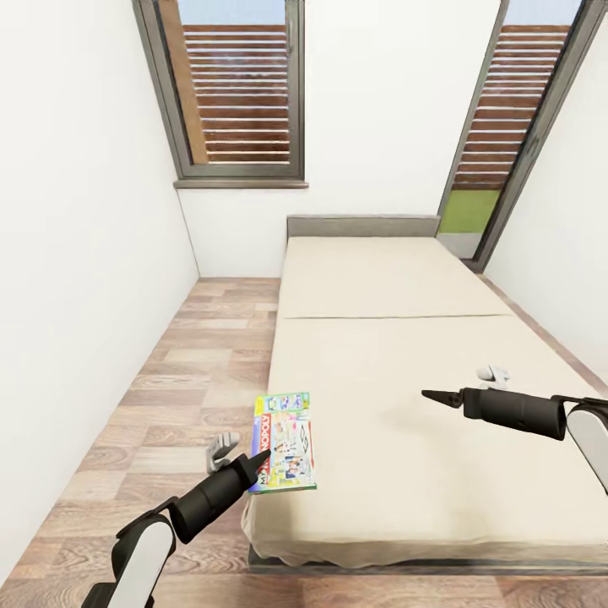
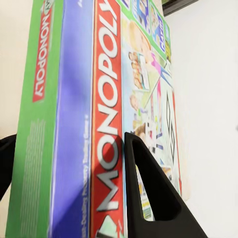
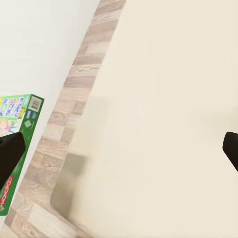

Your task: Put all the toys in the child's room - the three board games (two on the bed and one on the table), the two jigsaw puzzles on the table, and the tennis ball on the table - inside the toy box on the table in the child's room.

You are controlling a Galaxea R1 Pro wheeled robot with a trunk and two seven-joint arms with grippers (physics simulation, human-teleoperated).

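The head view looks down a narrow white-walled room at the bed (image 1: 405, 338), its beige mattress running away toward a grey headboard (image 1: 363, 226) below two windows with slatted shutters (image 1: 241, 93). One board game (image 1: 287, 441), a green-edged box lettered MONOPOLY, is held up by the left claw over the near left corner of the mattress, its long side along the bed's left edge beside the wood-plank floor (image 1: 194, 371). The left claw (image 1: 260, 458) is at the box's near left edge; in the left wrist view one dark finger (image 2: 153, 193) lies against the printed lid and the other sits past the green side wall, so the jaws straddle the box edge and hold it. The right claw (image 1: 432, 395) hangs above bare mattress on the right, well apart from the box; the right wrist view shows its fingertips (image 3: 11, 148) spread wide, released and holding nothing, with the game (image 3: 17, 144) at the far left of the view, behind the left fingertip.
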